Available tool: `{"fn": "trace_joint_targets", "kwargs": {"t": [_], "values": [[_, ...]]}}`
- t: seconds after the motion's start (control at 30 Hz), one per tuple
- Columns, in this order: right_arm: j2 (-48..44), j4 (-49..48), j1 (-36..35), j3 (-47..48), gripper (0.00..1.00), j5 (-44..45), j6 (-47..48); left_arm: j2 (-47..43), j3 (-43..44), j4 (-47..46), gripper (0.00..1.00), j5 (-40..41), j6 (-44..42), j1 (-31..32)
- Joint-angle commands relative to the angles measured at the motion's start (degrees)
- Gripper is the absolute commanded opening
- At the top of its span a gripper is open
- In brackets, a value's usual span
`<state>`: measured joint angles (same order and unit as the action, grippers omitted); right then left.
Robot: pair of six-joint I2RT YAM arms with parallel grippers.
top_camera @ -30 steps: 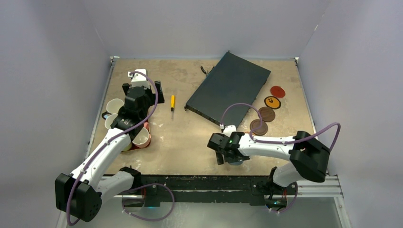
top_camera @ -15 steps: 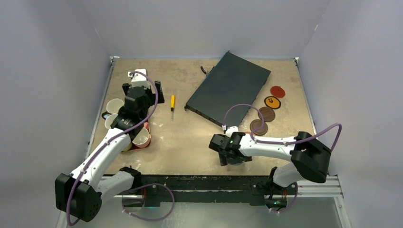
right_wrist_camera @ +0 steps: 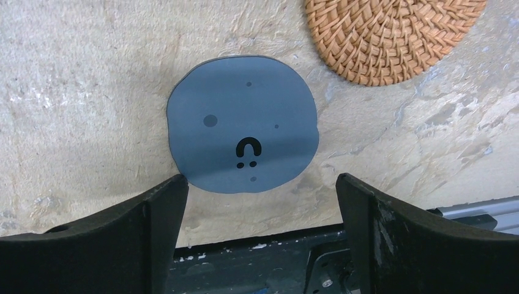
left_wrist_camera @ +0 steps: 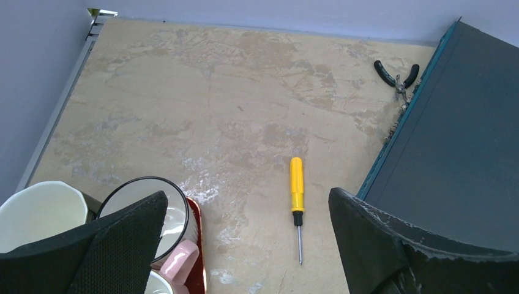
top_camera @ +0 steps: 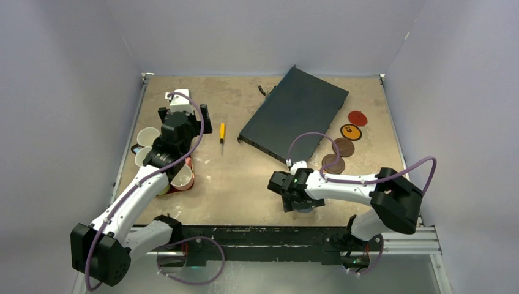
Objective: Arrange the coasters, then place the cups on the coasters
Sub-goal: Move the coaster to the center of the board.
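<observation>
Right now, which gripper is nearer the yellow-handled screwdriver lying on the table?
Left. The left gripper hangs open by the cups, the yellow-handled screwdriver just ahead of it. The right gripper is open over the blue-grey round coaster at the table's near edge, far off.

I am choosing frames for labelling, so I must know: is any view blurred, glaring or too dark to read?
Top external view: soft, even light, no glare; small things lack detail, and the right claw hides what lies under it. Left wrist view: sharp; the yellow screwdriver casts only a faint shadow. Right wrist view: sharp; the blue-grey coaster and its black mark read clearly.
</observation>
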<state>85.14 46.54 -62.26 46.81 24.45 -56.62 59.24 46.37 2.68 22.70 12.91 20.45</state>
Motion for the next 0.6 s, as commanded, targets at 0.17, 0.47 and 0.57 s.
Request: {"fn": "trace_joint_targets", "kwargs": {"t": [0.17, 0.47, 0.57], "values": [[1.8, 2.5, 1.5, -0.1, 0.95, 4.3, -2.5, -0.7, 0.5, -1.4, 0.99, -0.4, 0.7, 0.5], [2.4, 2.8, 1.8, 0.2, 0.95, 4.9, -2.9, -0.6, 0.5, -1.4, 0.99, -0.4, 0.7, 0.6], [2.1, 2.7, 1.9, 0.4, 0.96, 4.8, -2.8, -0.7, 0.5, -1.4, 0.99, -0.3, 0.7, 0.6]]}}
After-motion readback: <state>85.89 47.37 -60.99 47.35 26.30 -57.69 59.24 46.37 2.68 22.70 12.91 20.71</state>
